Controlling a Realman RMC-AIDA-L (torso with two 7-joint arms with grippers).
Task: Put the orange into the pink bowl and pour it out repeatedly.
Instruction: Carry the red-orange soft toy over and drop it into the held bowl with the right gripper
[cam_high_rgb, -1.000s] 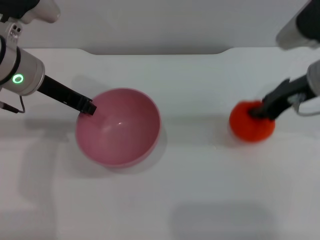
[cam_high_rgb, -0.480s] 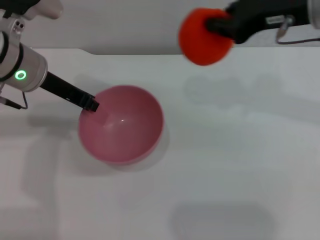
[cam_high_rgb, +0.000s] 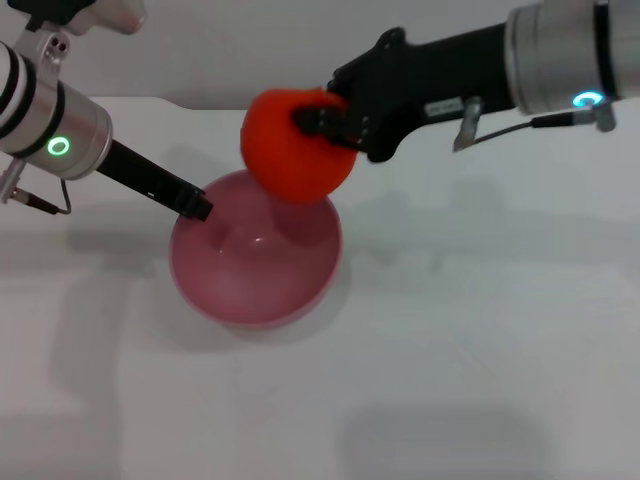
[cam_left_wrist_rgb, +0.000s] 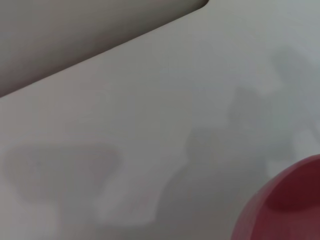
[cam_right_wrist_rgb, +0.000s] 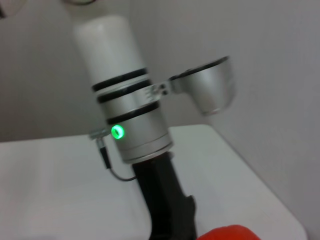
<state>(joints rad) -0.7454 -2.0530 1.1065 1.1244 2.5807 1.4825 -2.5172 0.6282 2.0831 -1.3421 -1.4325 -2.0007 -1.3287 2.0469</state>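
Moved: right gripper (cam_high_rgb: 322, 125) clamping orange (cam_high_rgb: 295, 148) over pink bowl (cam_high_rgb: 256, 265) | white table (cam_high_rgb: 480, 330)

left end effector (cam_high_rgb: 200, 210): low, arm angled down | right end effector (cam_high_rgb: 325, 120): raised, clamped, arm reaching leftward

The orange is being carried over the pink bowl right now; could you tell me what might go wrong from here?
1. The orange hangs in the right gripper above the pink bowl's far rim, not its centre; dropped here, it might clip the rim and roll off.
2. The left gripper grips the bowl's far-left rim; a hard landing could tip the bowl or shake its hold.
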